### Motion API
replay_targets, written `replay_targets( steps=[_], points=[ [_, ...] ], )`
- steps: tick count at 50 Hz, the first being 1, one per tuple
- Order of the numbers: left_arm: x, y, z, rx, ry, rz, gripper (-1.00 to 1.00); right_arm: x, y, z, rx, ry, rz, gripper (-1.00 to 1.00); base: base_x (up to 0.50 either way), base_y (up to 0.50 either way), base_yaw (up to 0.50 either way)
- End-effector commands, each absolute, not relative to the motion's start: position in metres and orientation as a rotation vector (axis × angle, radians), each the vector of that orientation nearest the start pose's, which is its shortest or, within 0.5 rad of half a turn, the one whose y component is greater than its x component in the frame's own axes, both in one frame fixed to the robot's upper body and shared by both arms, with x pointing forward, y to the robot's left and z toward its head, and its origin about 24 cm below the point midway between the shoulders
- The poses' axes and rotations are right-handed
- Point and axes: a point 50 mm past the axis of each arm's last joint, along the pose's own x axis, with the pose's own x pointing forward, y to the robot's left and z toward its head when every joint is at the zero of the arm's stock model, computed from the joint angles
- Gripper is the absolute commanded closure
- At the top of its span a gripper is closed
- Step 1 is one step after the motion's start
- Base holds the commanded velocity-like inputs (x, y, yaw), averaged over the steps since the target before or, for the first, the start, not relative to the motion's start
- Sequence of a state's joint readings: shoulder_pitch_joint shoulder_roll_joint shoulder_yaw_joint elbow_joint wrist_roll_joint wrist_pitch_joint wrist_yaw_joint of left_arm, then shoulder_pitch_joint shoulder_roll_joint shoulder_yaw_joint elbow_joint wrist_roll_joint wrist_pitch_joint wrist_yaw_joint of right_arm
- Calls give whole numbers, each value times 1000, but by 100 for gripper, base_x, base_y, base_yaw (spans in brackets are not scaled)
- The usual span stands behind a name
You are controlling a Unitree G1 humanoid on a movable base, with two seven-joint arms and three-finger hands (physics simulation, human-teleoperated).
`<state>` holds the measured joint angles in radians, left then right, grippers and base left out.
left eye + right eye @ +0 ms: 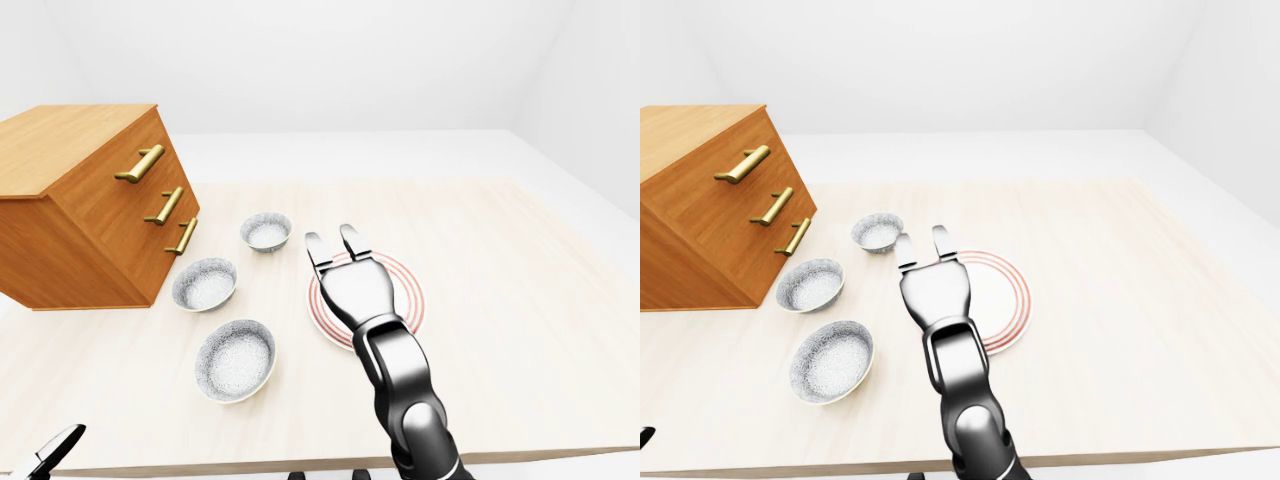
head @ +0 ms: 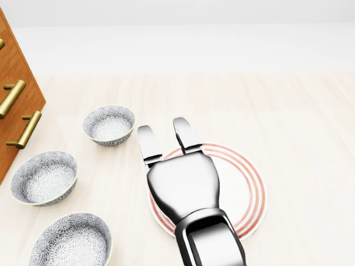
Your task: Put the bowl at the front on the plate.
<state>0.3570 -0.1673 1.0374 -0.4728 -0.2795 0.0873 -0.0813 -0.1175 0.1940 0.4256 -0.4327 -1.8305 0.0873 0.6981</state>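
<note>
Glossy metal hand (image 2: 166,141), matt wooden table (image 2: 299,122)

bright, even, diffuse light with no clear source; renders are sharp throughout, no blur or edge distortion; shadows are faint, just soft darkening under the bowls (image 1: 236,360); the glossy metal hand (image 2: 180,185) shows white highlights towards 12 o'clock

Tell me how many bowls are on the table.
3, in a row left of the plate in the left-eye view: top bowl, middle bowl, bottom bowl. None seems hidden.
</note>
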Motion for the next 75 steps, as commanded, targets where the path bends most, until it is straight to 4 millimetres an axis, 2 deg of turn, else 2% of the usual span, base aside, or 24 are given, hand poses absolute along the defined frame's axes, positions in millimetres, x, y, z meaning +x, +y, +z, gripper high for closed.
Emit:
replay_targets(
  steps=[1,9,22,27,32,35,40,45,48,50,53,57,68,75],
  points=[
    [54,335,78,-7,-92,1005,-100,227,-13,149,-1599,-192,339,-100,0,0,0],
    [55,335,78,-10,-91,1007,-100,221,-3,145,-1606,-217,383,-100,0,0,0],
    [53,335,81,-5,-106,1008,-100,207,14,157,-1567,-320,416,-100,0,0,0],
    [52,336,90,7,-145,1014,-100,204,17,149,-1566,-312,457,-100,0,0,0],
    [53,336,87,5,-131,1013,-100,197,23,142,-1558,-321,520,-100,0,0,0],
    [54,336,84,-1,-122,1012,-100,193,28,145,-1551,-351,527,-100,0,0,0],
    [54,336,83,-4,-117,1010,-100,188,30,138,-1543,-350,578,-100,0,0,0],
    [53,335,84,-2,-119,1008,-100,179,34,144,-1530,-393,577,-100,0,0,0],
    [53,335,84,-1,-118,1009,-100,175,32,137,-1535,-385,609,-100,0,0,0],
    [53,335,83,-2,-115,1008,-100,174,30,125,-1541,-349,656,-100,0,0,0],
    [53,335,82,-5,-108,1005,-100,172,32,120,-1536,-364,705,-100,0,0,0],
    [54,335,82,-4,-108,1006,-100,170,31,124,-1527,-397,708,-100,0,0,0],
    [54,335,82,-3,-108,1007,-100,165,36,111,-1528,-398,799,-100,0,0,0],
    [53,335,84,0,-118,1008,-100,160,40,115,-1515,-459,833,-100,0,0,0]
  ],
)
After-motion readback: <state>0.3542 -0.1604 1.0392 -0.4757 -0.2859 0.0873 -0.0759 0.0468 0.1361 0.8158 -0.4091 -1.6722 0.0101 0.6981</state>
